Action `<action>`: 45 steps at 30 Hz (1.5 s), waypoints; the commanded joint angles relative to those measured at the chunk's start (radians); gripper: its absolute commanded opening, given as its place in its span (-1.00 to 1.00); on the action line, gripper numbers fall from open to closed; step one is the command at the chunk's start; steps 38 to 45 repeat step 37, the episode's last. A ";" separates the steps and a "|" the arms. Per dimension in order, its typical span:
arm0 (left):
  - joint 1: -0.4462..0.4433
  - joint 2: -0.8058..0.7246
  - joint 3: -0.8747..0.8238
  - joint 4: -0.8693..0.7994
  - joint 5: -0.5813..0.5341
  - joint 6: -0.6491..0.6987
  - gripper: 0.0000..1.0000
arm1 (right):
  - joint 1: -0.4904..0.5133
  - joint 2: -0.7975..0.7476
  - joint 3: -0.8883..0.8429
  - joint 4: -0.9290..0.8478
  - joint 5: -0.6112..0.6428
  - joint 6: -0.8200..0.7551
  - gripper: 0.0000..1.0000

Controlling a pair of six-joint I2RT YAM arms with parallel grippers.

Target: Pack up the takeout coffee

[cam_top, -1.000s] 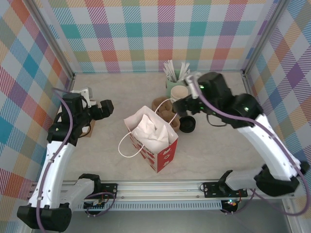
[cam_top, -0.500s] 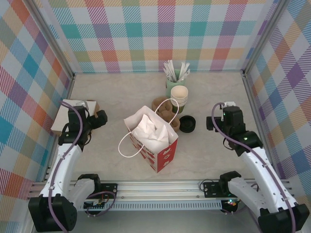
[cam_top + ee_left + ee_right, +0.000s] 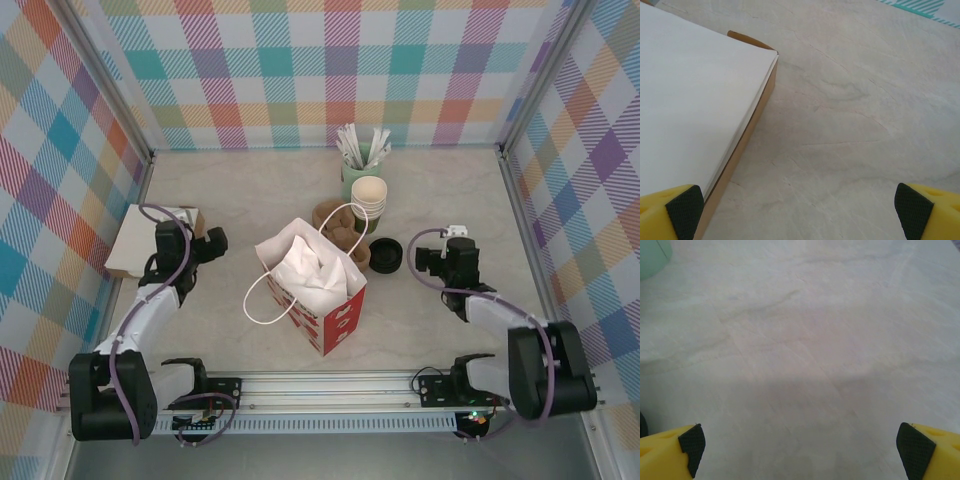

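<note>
Stack of black lids stands on the table center-right of the top view, just right of the red paper bag, below the stack of lidless cups. Left claw mid-left beside a white box. Right claw near the lids, apart. Both 2 claws wide, empty.

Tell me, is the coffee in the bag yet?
Not yet. Done: no lidded takeout coffee is in sight, and a stack of black lids stands on the table beside the paper bag, not inside it. In hand: nothing. The left gripper and the right gripper are both open and empty, low over the table. Left to do: pick up the takeout coffee and set it down in the paper bag.
</note>
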 commanded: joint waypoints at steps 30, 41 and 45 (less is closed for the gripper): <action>-0.071 0.440 -0.159 0.789 0.045 0.175 1.00 | -0.127 0.271 0.056 0.401 -0.234 0.003 0.99; -0.074 0.440 -0.157 0.789 0.042 0.178 1.00 | -0.128 0.271 0.056 0.402 -0.234 0.003 1.00; -0.074 0.440 -0.157 0.789 0.042 0.178 1.00 | -0.128 0.271 0.056 0.402 -0.234 0.003 1.00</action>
